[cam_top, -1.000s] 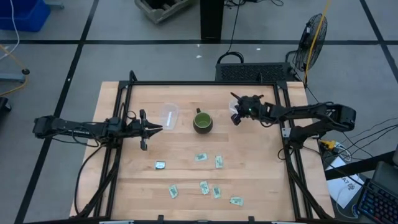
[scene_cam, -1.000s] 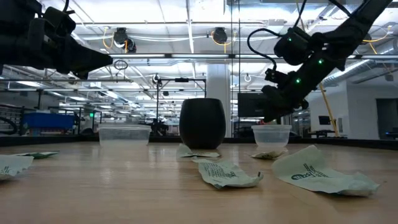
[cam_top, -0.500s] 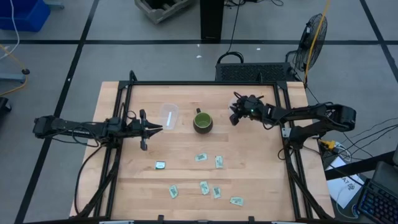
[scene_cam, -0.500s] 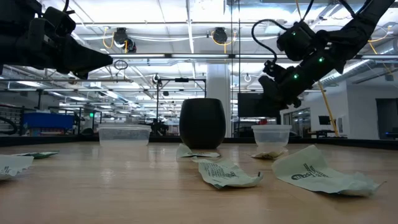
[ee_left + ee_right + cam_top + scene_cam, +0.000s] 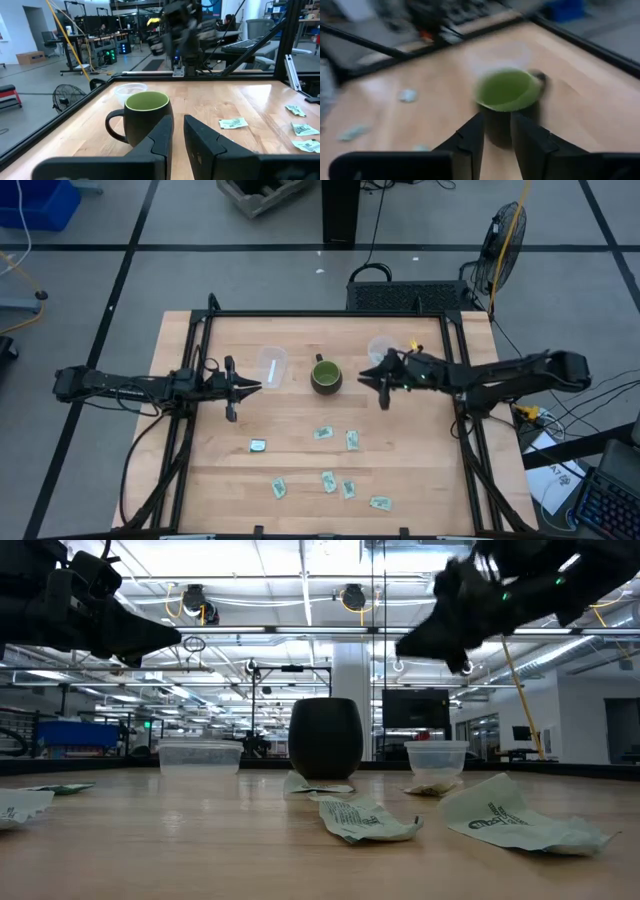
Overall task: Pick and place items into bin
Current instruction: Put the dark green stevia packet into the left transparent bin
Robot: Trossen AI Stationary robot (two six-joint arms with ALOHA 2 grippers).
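Packets are what I'm after, and most of them lie loose across the lower middle of the high view on the wooden surface: two just below the dark green mug, a cluster of four lower down, and one bluish-silver packet off to the lower left. I judge this to be the stretch between a drop-off and the next pick. My right gripper hangs just right of the mug at frame centre, above the surface, with nothing visible between its jaws; they look only narrowly parted in the right wrist view, which stares straight at the mug. Just up and to the right of it sits a small clear bin, and the low view shows something pale lying in its bottom, a packet I think. A second clear container sits left of the mug. My left gripper waits at centre left, level with the mug, jaws close together and empty. Next, as I see it, I need to swing the right arm down the frame toward the nearest packets below the mug, spread the jaws wider, and come down flat enough to pinch a thin crinkled wrapper off the wood without brushing the mug on the way.
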